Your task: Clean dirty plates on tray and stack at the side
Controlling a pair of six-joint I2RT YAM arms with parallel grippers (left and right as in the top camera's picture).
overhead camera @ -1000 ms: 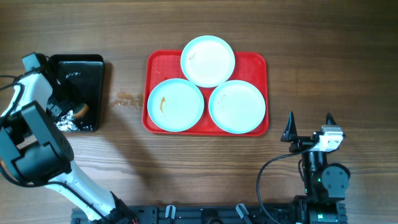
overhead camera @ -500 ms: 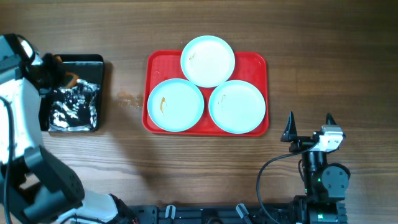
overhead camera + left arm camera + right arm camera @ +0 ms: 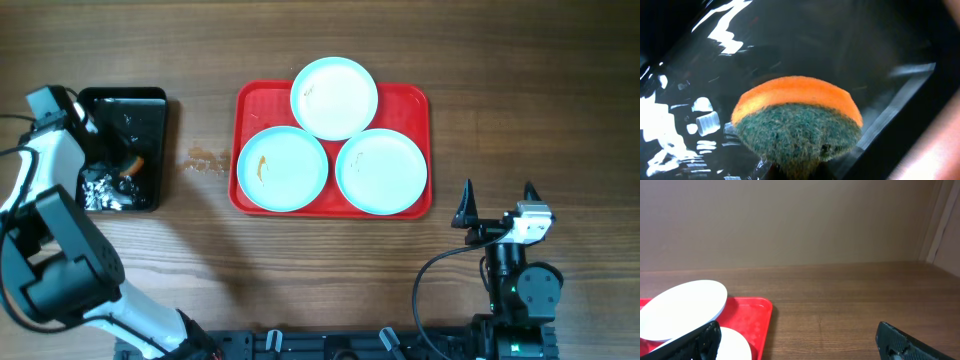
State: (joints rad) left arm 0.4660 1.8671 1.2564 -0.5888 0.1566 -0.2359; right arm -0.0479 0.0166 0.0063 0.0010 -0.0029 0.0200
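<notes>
Starting at the left pincer (image 3: pixel 118 176): looks clenched on the sponge (image 3: pixel 797 120), orange on top with the green scrubby face toward the wrist cam. Can't actually see the fingers there though, so calling that a best guess. Hangs down in the black tray (image 3: pixel 150 110), over something wet and shiny. Reads like loading up the sponge, nowhere near a plate.

Moving out to the right pincer (image 3: pixel 497 197): parked at the near right of the worktop (image 3: pixel 520 60), spread wide, holding nothing.

Then on to the red tray (image 3: pixel 246 100), mid-worktop, well apart from both pincers. Carries all three plates: far plate (image 3: pixel 334 97), left plate (image 3: pixel 283 168), right plate (image 3: pixel 381 171). Seems to have the far one lying beside the other two, going by the overhead cam. Can spot an orange-brown smear on the left plate and a fainter fleck or two on the far one; can't tell about the right one. Also some brownish specks (image 3: pixel 205 158) on the worktop between the two trays.

So, progress-wise: basically zero. No plate wiped as far as can be told, none off the tray, no stack at the side. Leaves three wipes and three moves to go.
</notes>
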